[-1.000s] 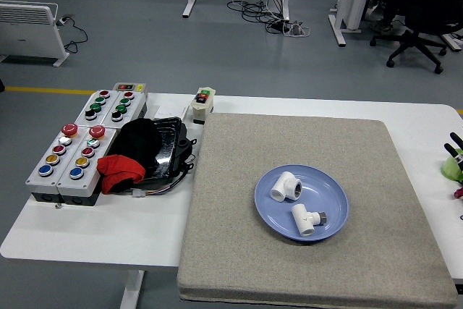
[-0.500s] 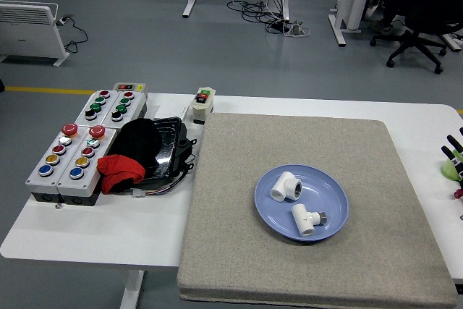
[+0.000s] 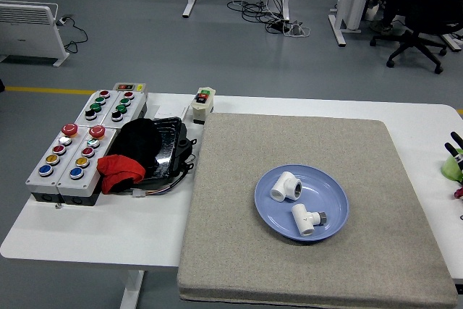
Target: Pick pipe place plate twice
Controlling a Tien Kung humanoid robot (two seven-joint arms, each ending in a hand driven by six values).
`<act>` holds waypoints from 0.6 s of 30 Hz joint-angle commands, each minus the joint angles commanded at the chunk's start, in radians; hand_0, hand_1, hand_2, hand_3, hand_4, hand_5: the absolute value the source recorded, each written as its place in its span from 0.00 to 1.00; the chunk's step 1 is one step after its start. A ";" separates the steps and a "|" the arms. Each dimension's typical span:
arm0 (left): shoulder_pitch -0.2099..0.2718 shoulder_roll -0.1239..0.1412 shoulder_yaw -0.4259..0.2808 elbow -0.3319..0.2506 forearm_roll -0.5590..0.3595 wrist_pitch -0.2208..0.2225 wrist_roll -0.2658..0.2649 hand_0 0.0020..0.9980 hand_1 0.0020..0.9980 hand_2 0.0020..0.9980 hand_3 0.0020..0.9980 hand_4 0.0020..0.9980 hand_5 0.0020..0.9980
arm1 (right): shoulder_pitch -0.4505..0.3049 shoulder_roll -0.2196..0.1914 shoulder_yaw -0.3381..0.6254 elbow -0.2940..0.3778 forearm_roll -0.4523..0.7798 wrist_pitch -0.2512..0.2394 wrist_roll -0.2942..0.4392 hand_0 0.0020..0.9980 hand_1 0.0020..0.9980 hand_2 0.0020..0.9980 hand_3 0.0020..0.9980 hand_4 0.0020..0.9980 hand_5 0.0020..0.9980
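A blue plate is sitting on a grey felt mat that is covering most of the white bench. Two white pipe fittings are lying inside the plate: an elbow fitting is resting toward the plate's left side, and a tee fitting is lying just beside it, nearer the plate's front rim, the two close together but apart.

At the picture's right edge, only a few black fingertips of the right hand are showing over the bench, next to something bright green and a small red bit below it; so little of the hand is showing that I cannot tell whether it is open or closed, or whether it is gripping anything. The left hand is not showing at all.

On the bench's left side, two grey button boxes are sitting side by side with red, yellow, green and blue buttons, and a second pair is lying behind them. Just to their right, a black tray is holding a black cloth and a red cloth. A small switch box with a green and a red button is standing at the mat's far left corner
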 joint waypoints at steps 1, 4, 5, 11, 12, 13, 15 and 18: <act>0.000 0.000 0.002 0.000 -0.003 0.000 -0.001 0.63 0.58 0.58 0.59 0.28 1.00 | 0.000 0.000 0.001 0.000 0.001 -0.001 0.000 0.93 0.86 0.95 0.93 0.59 0.82; 0.000 0.001 0.000 0.000 0.000 0.000 0.000 0.63 0.58 0.58 0.59 0.28 1.00 | 0.000 0.001 0.005 -0.002 0.003 -0.004 -0.006 0.92 0.86 0.94 0.91 0.58 0.82; 0.000 0.001 -0.001 0.000 0.002 0.000 0.001 0.63 0.58 0.58 0.59 0.28 1.00 | 0.000 0.001 0.006 -0.003 0.004 -0.006 -0.009 0.92 0.86 0.94 0.91 0.58 0.82; 0.001 0.002 -0.002 0.000 0.003 -0.001 0.002 0.63 0.58 0.58 0.59 0.28 1.00 | 0.000 0.001 0.016 -0.003 0.003 -0.017 -0.014 0.92 0.86 0.94 0.90 0.58 0.83; 0.001 0.001 -0.003 0.000 0.004 -0.001 0.002 0.63 0.58 0.58 0.59 0.28 1.00 | 0.000 0.001 0.016 -0.003 0.004 -0.017 -0.014 0.92 0.86 0.94 0.90 0.58 0.83; 0.001 0.001 -0.003 0.000 0.004 -0.001 0.002 0.63 0.58 0.58 0.59 0.28 1.00 | 0.000 0.000 0.016 -0.003 0.004 -0.017 -0.014 0.92 0.86 0.94 0.90 0.58 0.83; 0.002 0.001 -0.002 0.000 0.003 -0.001 0.002 0.63 0.58 0.58 0.59 0.28 1.00 | -0.001 0.002 0.016 -0.002 0.004 -0.018 -0.014 0.93 0.86 0.94 0.91 0.58 0.83; 0.001 0.001 -0.003 0.000 0.004 -0.001 0.002 0.63 0.58 0.58 0.59 0.28 1.00 | -0.001 0.003 0.015 -0.001 0.005 -0.019 -0.013 0.93 0.86 0.94 0.91 0.58 0.83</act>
